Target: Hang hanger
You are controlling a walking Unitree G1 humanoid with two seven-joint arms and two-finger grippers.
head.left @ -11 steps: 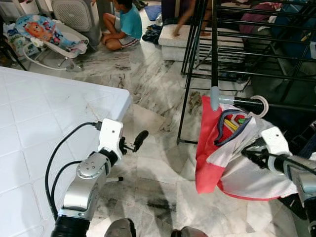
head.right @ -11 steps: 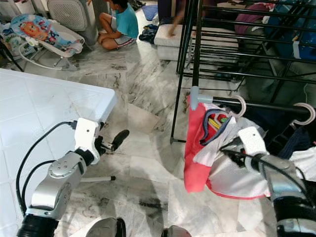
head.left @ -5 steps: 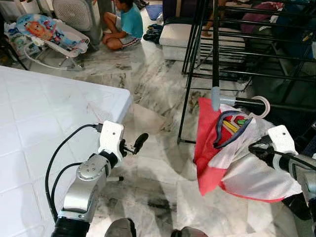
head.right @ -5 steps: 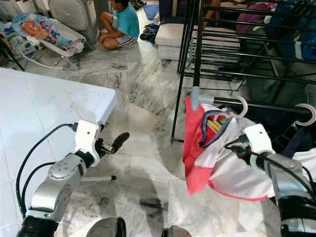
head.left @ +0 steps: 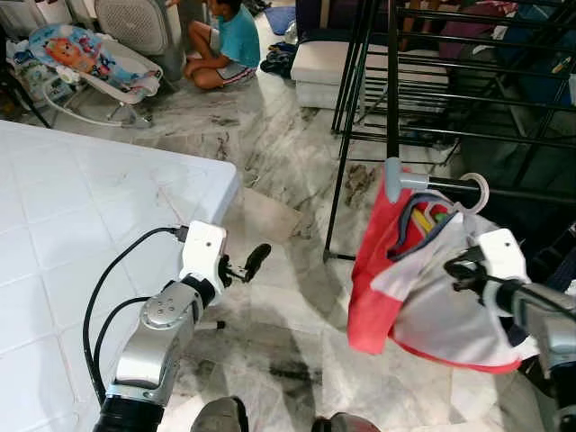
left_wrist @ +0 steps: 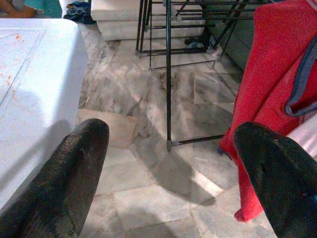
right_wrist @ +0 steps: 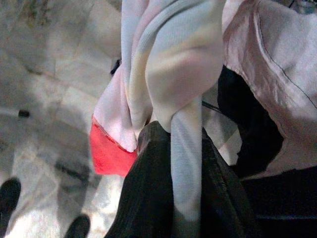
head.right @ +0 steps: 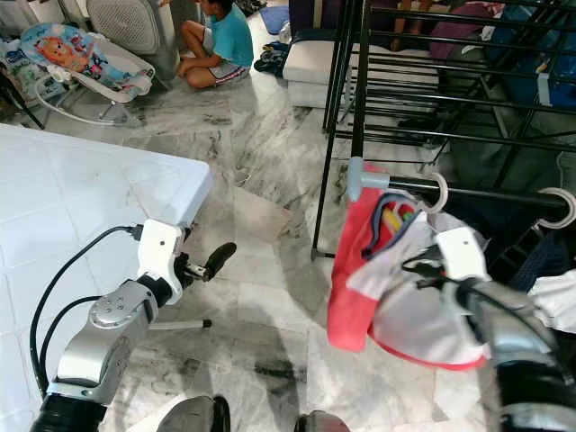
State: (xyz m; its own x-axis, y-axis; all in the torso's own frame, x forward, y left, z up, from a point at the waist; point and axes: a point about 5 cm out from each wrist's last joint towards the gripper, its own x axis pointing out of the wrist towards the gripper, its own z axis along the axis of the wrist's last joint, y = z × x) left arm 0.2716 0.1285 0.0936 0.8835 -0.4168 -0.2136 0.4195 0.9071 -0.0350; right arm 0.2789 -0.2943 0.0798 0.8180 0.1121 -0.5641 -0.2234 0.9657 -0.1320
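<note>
The garment hangs from the rack rail, right of the table.

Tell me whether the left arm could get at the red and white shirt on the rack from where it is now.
Probably yes. The left gripper hangs open over bare floor, with nothing between it and the shirt. The right gripper is already shut on the shirt's white fabric, so the left would be joining in.

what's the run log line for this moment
step: hanging | hanger: hooked on rail | right gripper: shut on shirt | left gripper: open, idle
</note>
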